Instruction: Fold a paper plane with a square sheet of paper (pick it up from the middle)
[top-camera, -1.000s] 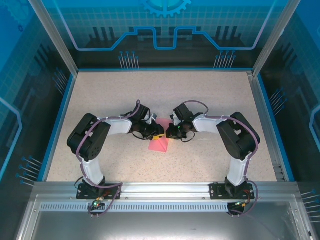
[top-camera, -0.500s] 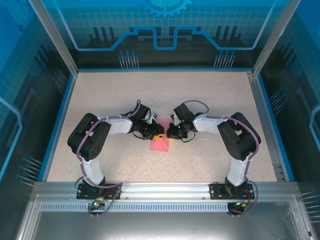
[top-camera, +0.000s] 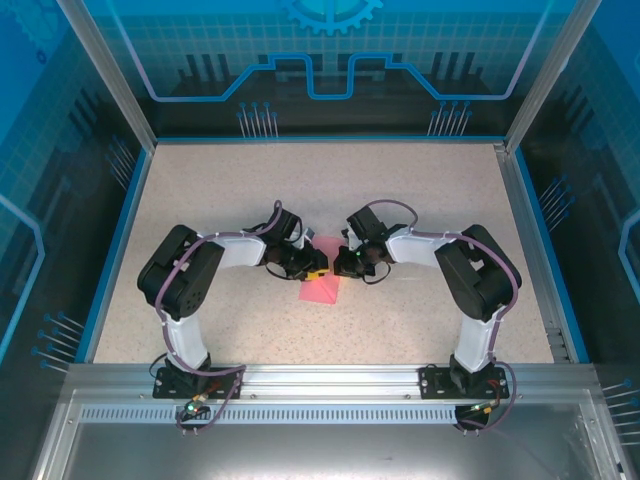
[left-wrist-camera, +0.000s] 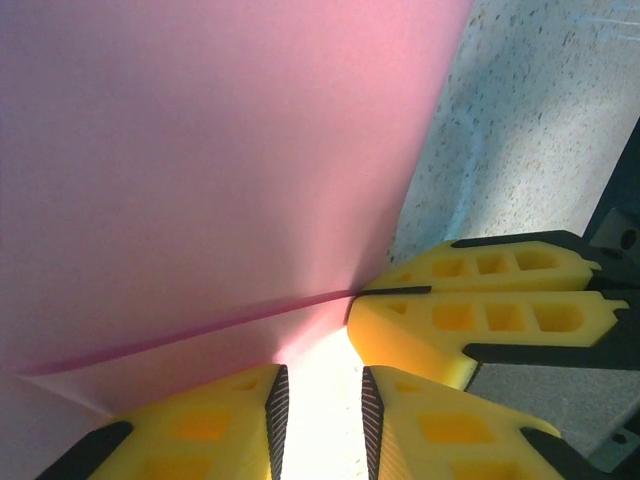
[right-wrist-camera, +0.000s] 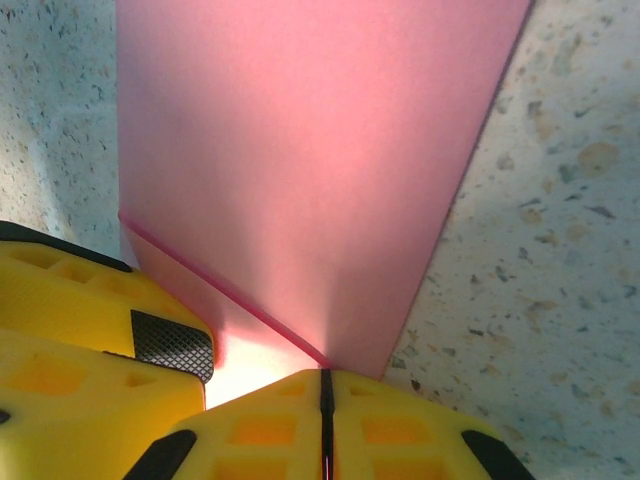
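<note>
Paper is the one bright thing on the speckled table (top-camera: 420, 200): the pink sheet of paper (top-camera: 320, 290) lies a little nearer than the middle of the tabletop, between the two arms, which bend inward from left and right until their claws meet over its middle. From above, the sheet shows as a small pink patch whose middle is partly hidden under the grippers. The right gripper (top-camera: 338, 268) is clamped on the sheet. In its own wrist view the two yellow fingers (right-wrist-camera: 400, 430) press together with only a thin dark line between them, and the end of a raised fold line (right-wrist-camera: 220, 290) runs straight into that seam. The left wrist view shows the same pinch from the side, the paper's edge slipping in between the closed right fingers (left-wrist-camera: 470, 320). The left gripper (top-camera: 314, 268) sits just beside it, almost touching, with its jaws a little apart. Its black ribbed pads (left-wrist-camera: 275, 405) do not meet, and brightly lit table shows in the narrow gap between them. Whether either pad touches the sheet I cannot tell. Beyond both claws the pink surface spreads flat over the table.
</note>
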